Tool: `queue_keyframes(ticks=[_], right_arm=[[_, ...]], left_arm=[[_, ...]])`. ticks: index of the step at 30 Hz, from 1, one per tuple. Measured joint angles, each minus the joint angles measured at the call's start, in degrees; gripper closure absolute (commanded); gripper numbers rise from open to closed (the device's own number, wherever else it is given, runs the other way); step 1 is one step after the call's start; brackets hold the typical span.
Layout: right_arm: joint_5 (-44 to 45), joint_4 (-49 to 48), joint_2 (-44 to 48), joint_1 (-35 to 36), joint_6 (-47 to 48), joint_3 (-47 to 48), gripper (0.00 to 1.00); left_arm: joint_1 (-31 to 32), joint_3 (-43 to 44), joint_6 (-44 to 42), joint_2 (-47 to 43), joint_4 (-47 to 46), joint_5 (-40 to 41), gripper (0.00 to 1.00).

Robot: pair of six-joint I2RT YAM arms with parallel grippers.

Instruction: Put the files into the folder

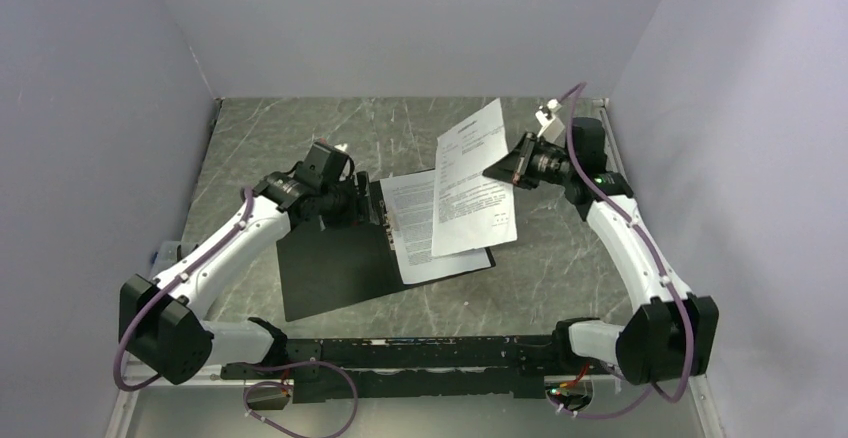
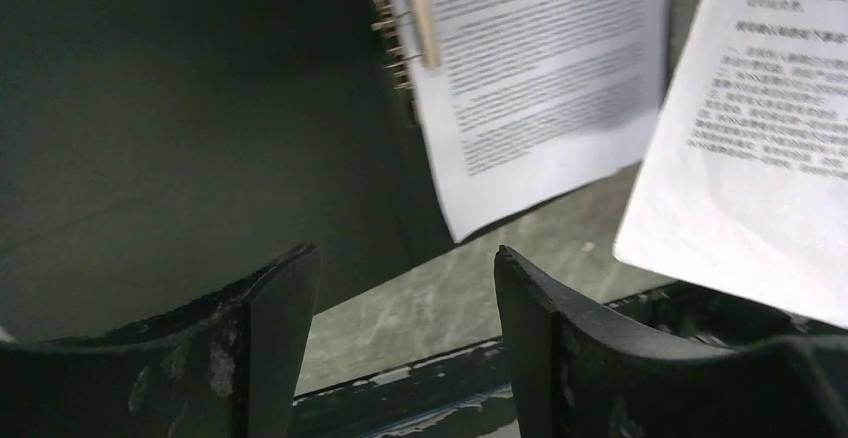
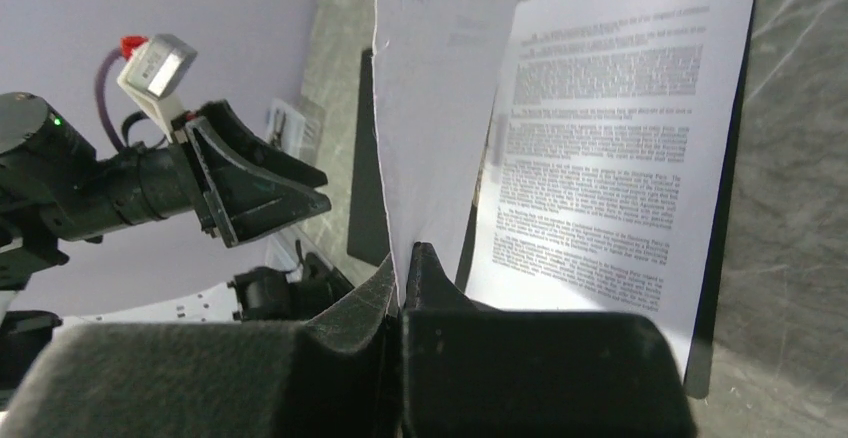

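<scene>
The desk (image 1: 300, 128) is occupied in its middle by the folder (image 1: 325, 273), which is laid open with its black inside upward and its left half reaching toward the near edge. It is judged to be spread flat so that paper can be laid in from above. One folder is counted.

Two sheets are counted. The flat sheet (image 1: 412, 226) is lain on the right half of the folder, its left edge at the spine, and is taken to be filed. The raised sheet (image 1: 475, 178) is held tilted above it, reaching off toward the far right corner of the desk and overlapping the flat sheet in the top view. It is thought to be held high and aslant so that it can be brought down square on the flat sheet, a step not yet done.

Two claws are counted. The right claw (image 3: 400, 278) is clenched on one edge of the raised sheet, which is seen edge-on between its pads. The left claw (image 2: 405, 308) is released, with nothing between its fingers. It is poised over the far edge of the folder's left half, just beside the spine, presumably to steady the cover.

One clip (image 2: 420, 13) is counted at the spine, with the flat sheet's left edge against it.
</scene>
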State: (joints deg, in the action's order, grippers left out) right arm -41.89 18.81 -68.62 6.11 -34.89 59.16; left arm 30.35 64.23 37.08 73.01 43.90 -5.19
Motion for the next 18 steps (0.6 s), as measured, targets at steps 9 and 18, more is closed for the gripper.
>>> queue_keyframes(ticks=[9, 18], right_arm=[[0.9, 1.3, -8.8, 4.0, 3.8, 1.0, 1.00], [0.9, 0.0, -17.9, 7.4, 5.2, 2.1, 1.00]], left_arm=[[0.0, -7.9, 2.6, 2.9, 0.0, 6.5, 0.14], [-0.2, -11.6, 3.3, 7.6, -2.4, 7.6, 0.15]])
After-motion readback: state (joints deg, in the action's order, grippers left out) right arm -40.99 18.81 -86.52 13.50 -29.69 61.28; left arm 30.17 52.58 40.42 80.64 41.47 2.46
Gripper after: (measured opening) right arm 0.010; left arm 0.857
